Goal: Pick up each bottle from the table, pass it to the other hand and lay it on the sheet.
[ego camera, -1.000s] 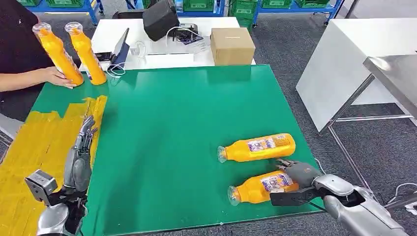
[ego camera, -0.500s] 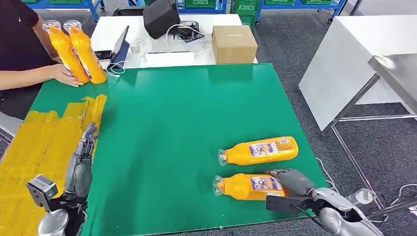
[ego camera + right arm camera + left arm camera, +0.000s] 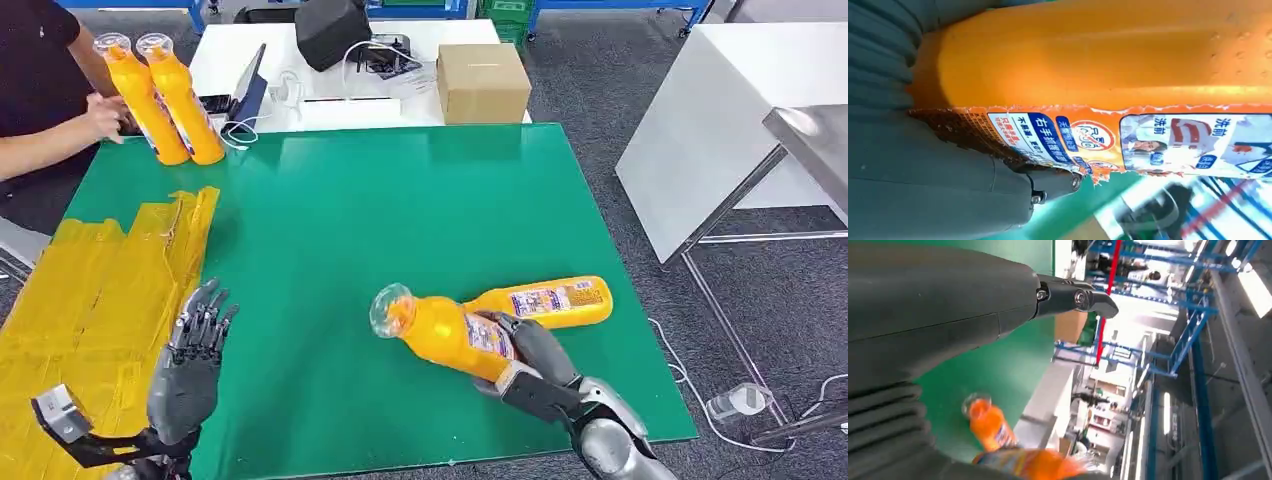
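Right hand (image 3: 528, 352) grips a bottle (image 3: 440, 330), lifted and tilted over the green table (image 3: 400, 220). Just behind lies a second bottle (image 3: 545, 302). Left hand (image 3: 190, 365) hovers spread beside the yellow sheet (image 3: 80, 290). A person's hand (image 3: 105, 115) is beside two upright bottles (image 3: 165, 98).

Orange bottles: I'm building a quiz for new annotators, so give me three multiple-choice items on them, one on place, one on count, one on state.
1. Where do the two upright bottles stand?
A. at the table's far left corner
B. on the yellow sheet
C. on the cardboard box

2. How many orange bottles show in the head view?
A. two
B. four
C. six

3. What is the state of the right hand?
A. open above the table
B. gripping a bottle lifted off the table
C. resting on the sheet

Answers: 1 A, they stand by the person's hand; 2 B, two upright, one held, one lying; 3 B, fingers wrap its labelled body.
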